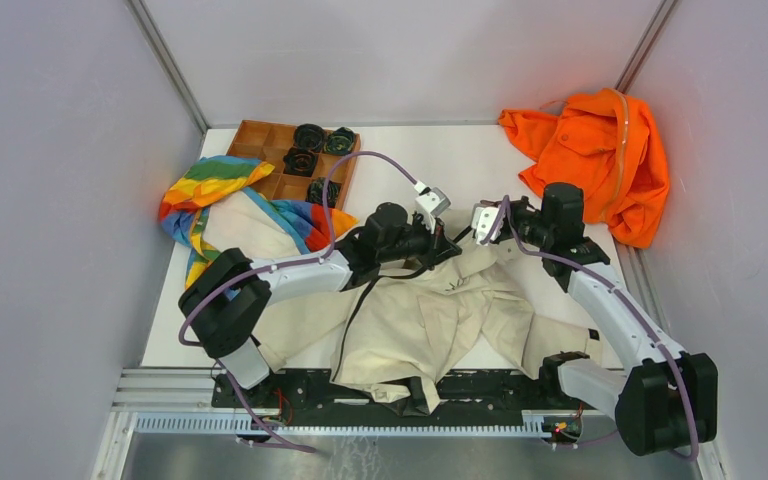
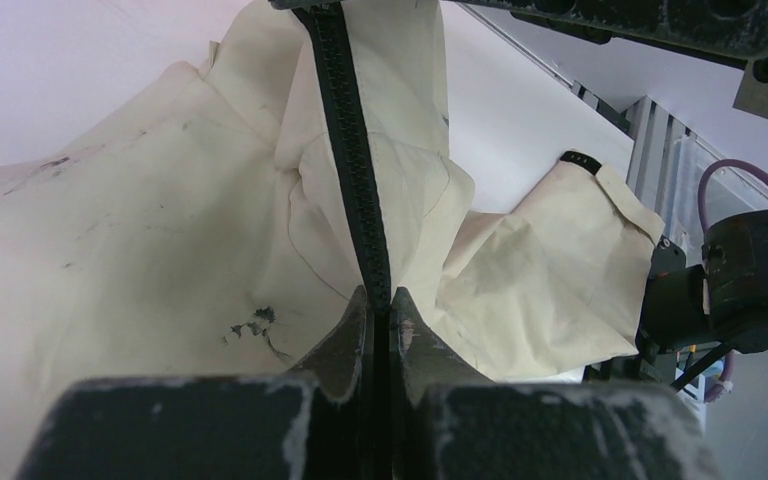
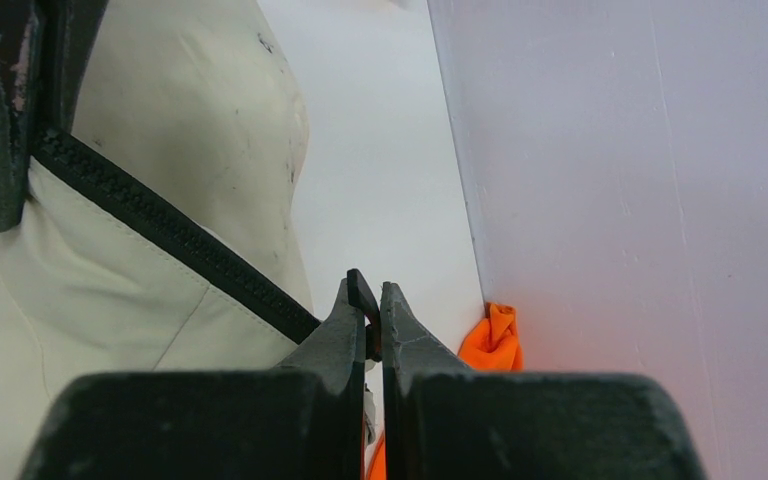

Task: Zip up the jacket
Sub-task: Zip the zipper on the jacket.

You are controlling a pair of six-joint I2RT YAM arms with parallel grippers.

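Cream jacket (image 1: pixel 430 320) lies on the arm-base side of the orange garment (image 1: pixel 600 160), its dark zipper (image 2: pixel 353 170) running taut from the left gripper (image 2: pixel 380 300), pinched on the tape, to the right gripper (image 3: pixel 372 297), clamped on the end nearer that garment.
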